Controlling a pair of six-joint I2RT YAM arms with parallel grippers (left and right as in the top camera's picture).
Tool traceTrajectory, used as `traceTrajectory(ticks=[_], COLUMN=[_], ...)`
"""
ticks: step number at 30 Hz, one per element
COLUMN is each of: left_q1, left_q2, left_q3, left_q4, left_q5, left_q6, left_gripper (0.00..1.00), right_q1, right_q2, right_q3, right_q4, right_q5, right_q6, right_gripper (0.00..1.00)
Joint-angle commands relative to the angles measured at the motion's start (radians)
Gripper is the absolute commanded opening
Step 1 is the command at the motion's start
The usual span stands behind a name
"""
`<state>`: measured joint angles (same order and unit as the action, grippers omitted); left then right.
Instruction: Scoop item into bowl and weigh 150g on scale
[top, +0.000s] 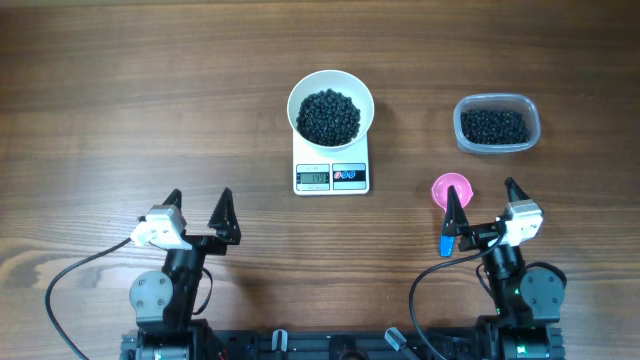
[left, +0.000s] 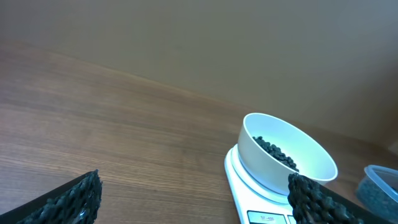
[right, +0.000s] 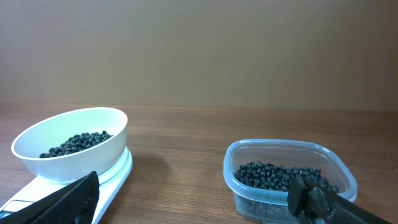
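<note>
a: while both arms sit at the near edge of the table (top: 120, 100), where is the white bowl (top: 299, 92)?
b: it stands upright on the scale (top: 331, 156), towards the far side of the table. a heap of black beads (top: 329, 116) covers its bottom. the scale's display faces the arms and shows digits, too small for me to read.
a: any beads elsewhere?
b: yes, more lie in the clear tub (top: 533, 115) to the right of the bowl, well apart from it.
a: and the left gripper (top: 198, 195)?
b: spread wide, nothing between its fingers, over bare wood to the left of the scale and nearer the arms.
a: the right gripper (top: 482, 188)?
b: spread wide too, holding nothing. from overhead one fingertip overlaps the edge of the pink scoop (top: 450, 187), which lies on the table between scale and tub, nearer the arms. whether they touch i cannot tell.
</note>
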<state>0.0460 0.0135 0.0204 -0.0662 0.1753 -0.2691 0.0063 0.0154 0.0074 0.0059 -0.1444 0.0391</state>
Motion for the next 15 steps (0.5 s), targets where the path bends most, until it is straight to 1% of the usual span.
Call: traceTrajectory(ticks=[1,9,15], left_q1=[0.000,0.004,-0.024], left_q2=[-0.011,-0.011,-0.011], left_q3=[-0.015,-0.015,-0.015], left_q4=[-0.003,-0.003,0.002], left_q5=[-0.040,-0.040,-0.035], left_q6=[0.001,0.003,-0.008], left_gripper=[1.00,1.00,1.00], right_q1=[0.008,0.008,0.008], right_q2=[-0.012,-0.012,-0.012], right_q3=[-0.002,-0.002,-0.002], right_q4=[0.001,0.001,0.001], right_q5=[0.017,0.017,0.017], right_q6=[-0.013,-0.013,-0.013], right_gripper=[1.00,1.00,1.00])
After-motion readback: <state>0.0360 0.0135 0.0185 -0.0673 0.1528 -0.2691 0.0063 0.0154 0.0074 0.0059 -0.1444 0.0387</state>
